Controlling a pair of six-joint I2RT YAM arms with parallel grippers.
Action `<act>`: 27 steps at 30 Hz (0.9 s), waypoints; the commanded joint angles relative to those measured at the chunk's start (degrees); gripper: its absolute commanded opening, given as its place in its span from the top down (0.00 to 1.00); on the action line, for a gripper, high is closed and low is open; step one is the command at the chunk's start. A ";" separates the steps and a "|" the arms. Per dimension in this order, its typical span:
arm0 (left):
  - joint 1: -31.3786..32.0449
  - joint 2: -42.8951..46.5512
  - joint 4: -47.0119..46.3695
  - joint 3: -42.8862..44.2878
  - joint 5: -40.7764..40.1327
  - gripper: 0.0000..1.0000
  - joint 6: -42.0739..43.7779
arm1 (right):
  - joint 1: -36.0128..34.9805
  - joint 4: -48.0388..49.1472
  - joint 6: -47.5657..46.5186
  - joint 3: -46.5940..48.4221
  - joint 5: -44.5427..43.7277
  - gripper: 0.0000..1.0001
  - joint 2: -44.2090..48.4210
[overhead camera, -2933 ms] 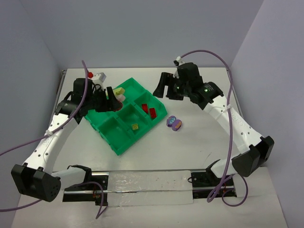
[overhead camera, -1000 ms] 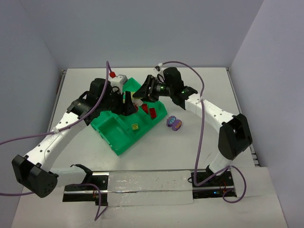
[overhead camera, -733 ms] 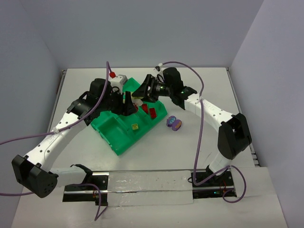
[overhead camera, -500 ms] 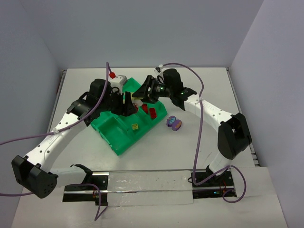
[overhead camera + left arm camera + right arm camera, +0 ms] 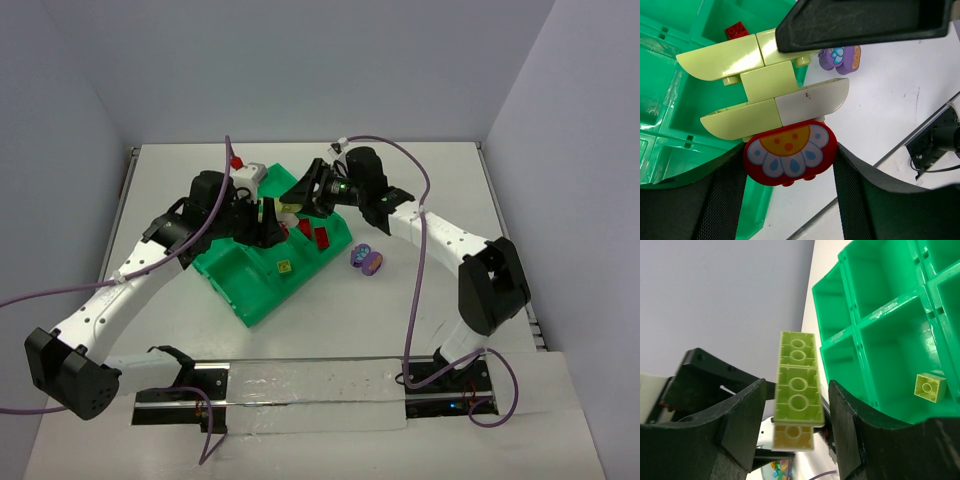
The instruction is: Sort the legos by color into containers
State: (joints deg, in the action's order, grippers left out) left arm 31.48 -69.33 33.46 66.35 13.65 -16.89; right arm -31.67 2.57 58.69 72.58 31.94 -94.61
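My left gripper is shut on a red flower-printed lego, the base of a small stack of pale yellow-green curved legos and one white piece. It holds the stack above the green tray. My right gripper is open around the stack's far end, with a thin gap on each side; one of its fingers overlaps the top brick. In the top view both grippers meet over the tray's back. Red legos and a yellow-green one lie in separate compartments.
A purple flower lego lies on the white table right of the tray; it also shows in the left wrist view. A red brick lies in a compartment. Purple cables loop over both arms.
Both arms have come together over the tray. In the last second the right gripper has closed in around the top of the stack that the left gripper holds.
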 commanded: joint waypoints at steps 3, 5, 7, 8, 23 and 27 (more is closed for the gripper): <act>0.42 2.35 -3.84 -0.26 -0.90 1.00 1.07 | 0.45 3.23 0.39 -0.15 0.23 0.46 3.20; 0.42 2.39 -3.75 -0.17 -0.90 1.00 1.07 | 0.38 3.22 0.37 0.11 0.48 0.53 2.99; 0.42 2.53 -3.80 -0.13 -1.06 1.00 1.07 | 0.42 3.47 0.53 -0.04 0.69 0.60 2.90; 0.42 2.57 -3.75 -0.08 -1.21 1.00 1.11 | 0.47 3.67 0.67 -0.24 0.84 0.63 2.85; 0.42 5.39 -2.71 -2.33 -3.54 1.00 1.11 | 4.51 4.43 1.10 -0.33 1.81 1.00 4.34; 0.42 4.99 -2.78 -2.12 -3.60 1.00 1.25 | 4.98 4.20 0.72 0.24 2.18 1.00 4.41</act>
State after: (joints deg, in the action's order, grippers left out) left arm 32.05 -65.31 31.69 63.66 11.06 -16.27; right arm -27.67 3.95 59.81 71.85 33.83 -93.70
